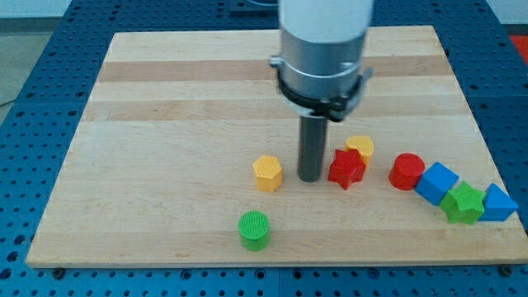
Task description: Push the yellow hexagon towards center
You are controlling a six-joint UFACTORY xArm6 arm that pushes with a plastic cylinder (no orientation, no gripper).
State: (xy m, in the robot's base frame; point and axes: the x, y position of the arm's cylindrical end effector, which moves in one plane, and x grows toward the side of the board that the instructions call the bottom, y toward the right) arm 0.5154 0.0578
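Note:
The yellow hexagon (267,172) sits on the wooden board (165,124), a little below the board's middle. My tip (310,178) rests on the board just to the hexagon's right, with a small gap between them. A red star-shaped block (346,168) lies close to the tip's right side. A second yellow block (360,148) sits just behind the red star, partly hidden by it.
A green cylinder (254,229) stands near the view's bottom edge of the board. At the view's lower right lie a red cylinder (406,171), a blue cube (436,182), a green star (464,203) and a blue triangular block (499,204).

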